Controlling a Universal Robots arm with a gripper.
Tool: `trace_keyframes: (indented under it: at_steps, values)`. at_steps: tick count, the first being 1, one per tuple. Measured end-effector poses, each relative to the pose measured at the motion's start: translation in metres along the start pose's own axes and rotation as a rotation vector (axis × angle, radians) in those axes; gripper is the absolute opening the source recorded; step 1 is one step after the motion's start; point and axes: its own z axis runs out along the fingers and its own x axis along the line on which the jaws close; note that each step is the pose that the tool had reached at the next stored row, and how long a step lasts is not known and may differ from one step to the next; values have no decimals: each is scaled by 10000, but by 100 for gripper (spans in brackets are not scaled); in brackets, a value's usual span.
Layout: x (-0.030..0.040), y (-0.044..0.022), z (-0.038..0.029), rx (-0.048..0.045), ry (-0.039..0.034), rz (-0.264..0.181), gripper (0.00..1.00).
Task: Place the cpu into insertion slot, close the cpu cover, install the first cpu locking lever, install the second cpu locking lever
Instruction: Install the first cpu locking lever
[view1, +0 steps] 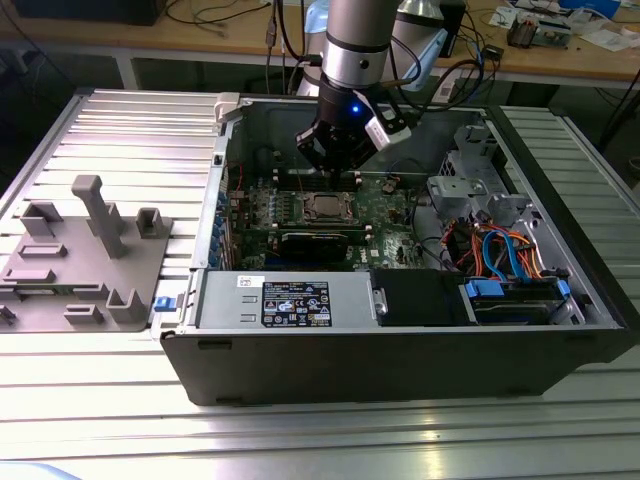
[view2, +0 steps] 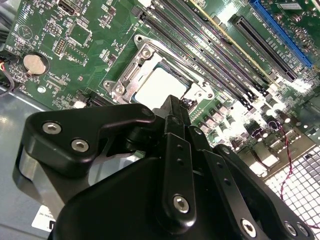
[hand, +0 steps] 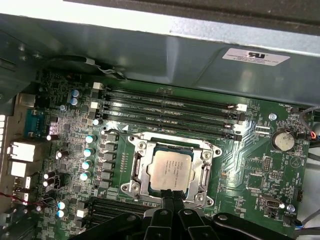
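On the ribbed metal desk (view1: 100, 400), a grey fixture block (view1: 85, 255) stands outside the computer case (view1: 400, 365), off the case's wall at the exterior view's left. The case lies open on its side. Inside it, along the near wall, sits the grey power supply (view1: 290, 300). Behind that, the green motherboard (view1: 385, 215) covers the case floor.

The cpu (hand: 170, 170) lies flat in the insertion slot (hand: 172, 144), near the middle of the case. Its silver-grey top faces up. The cpu cover (hand: 205, 170) appears to lie down flat around the chip, with the chip showing through its window. I cannot tell how the locking levers stand.

The gripper (hand: 170, 194) hangs inside the case on the arm, directly over the socket. Its jaws are closed together into one narrow tip with nothing between them. In both wrist views that tip is at the edge of the chip; whether it touches I cannot tell. Long black memory slots (hand: 170, 107) run beside the socket. At the case's end towards the exterior view's right, blue and orange cables (view1: 500, 250) bunch by the drive bay.
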Motion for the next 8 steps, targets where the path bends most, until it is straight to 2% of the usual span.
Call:
trace_keyframes:
  at_steps: [8]
  values:
    - [0,0,0,2,-1,-50,11]
